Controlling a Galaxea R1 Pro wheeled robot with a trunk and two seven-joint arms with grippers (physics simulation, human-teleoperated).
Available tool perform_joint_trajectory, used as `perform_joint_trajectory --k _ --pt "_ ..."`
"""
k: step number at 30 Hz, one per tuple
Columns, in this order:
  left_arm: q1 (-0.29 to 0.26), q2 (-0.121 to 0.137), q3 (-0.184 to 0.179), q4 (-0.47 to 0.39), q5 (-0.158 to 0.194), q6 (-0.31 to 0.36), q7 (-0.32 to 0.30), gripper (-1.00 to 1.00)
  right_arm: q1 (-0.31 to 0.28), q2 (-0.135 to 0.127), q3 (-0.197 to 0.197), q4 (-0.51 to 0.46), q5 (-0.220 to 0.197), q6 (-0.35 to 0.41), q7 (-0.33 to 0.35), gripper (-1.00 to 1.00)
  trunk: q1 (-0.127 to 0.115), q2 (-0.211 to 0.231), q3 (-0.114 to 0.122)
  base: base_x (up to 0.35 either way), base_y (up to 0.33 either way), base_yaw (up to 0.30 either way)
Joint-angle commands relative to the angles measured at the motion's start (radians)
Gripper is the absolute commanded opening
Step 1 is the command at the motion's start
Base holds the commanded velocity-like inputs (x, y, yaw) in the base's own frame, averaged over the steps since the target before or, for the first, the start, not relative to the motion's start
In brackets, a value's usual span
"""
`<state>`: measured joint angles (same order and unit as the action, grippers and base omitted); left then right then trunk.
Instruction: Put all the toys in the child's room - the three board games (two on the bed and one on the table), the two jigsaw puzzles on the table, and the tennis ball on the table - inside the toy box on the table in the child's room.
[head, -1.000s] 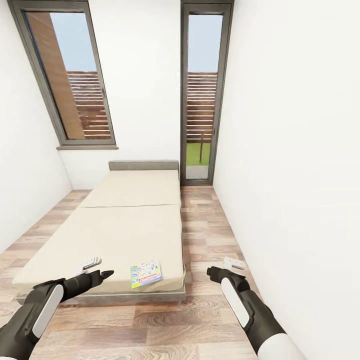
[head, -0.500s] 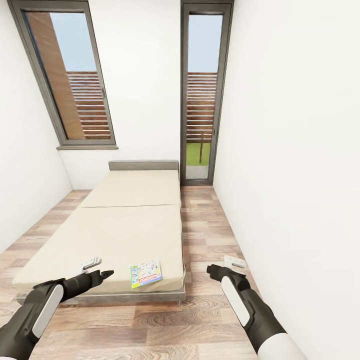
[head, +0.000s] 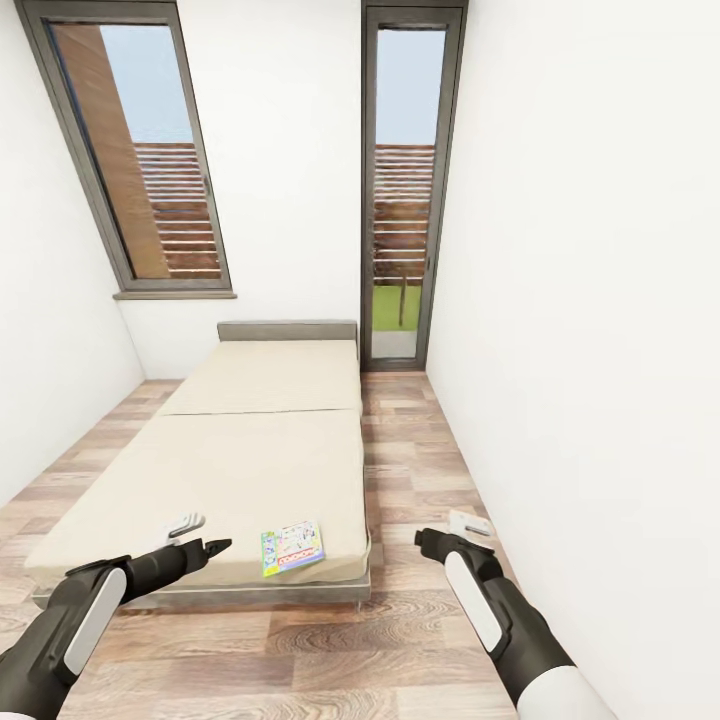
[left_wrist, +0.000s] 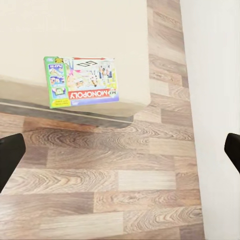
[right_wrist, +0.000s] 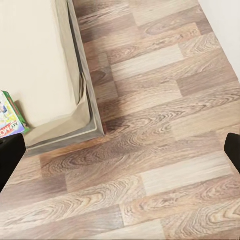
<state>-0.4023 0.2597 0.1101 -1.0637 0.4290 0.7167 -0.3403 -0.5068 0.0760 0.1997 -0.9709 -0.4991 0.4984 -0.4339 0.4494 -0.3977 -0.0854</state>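
Arms barely shifted, board game (head: 292, 547) on bed (head: 240, 470)

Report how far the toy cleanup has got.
Nothing looks done from here. One board game still lies near the foot corner of the bed. Both the left gripper and right gripper are empty, jaws open. Picking it up remains.

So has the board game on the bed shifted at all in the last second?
No. The board game sits at the same spot near the bed's foot corner, same angle against the mattress edge.
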Motion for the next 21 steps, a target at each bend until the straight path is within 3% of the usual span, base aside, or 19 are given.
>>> perform_joint_trajectory --k 1,4,11,21 --pt "-0.001 0.0 0.002 0.0 0.002 0.007 -0.004 1.0 -0.001 -0.001 0.002 -0.001 -0.01 0.002 0.001 1.0 0.001 -0.002 -0.002 0.0 0.0 0.0" --pt "-0.001 0.0 0.002 0.0 0.002 0.007 -0.005 1.0 -0.001 -0.002 0.001 -0.002 -0.01 0.002 0.03 1.0 0.001 -0.002 -0.002 0.0 0.0 0.0" --pt "-0.001 -0.002 0.002 0.002 0.0 0.007 0.001 1.0 0.0 -0.003 0.004 -0.02 -0.01 0.002 0.072 1.0 0.028 -0.051 -0.024 0.0 0.0 0.0" --pt "-0.001 -0.003 0.003 0.003 0.002 0.003 -0.003 1.0 0.002 -0.006 0.004 -0.023 -0.01 0.002 0.078 1.0 0.028 -0.051 -0.024 0.0 0.0 0.0"
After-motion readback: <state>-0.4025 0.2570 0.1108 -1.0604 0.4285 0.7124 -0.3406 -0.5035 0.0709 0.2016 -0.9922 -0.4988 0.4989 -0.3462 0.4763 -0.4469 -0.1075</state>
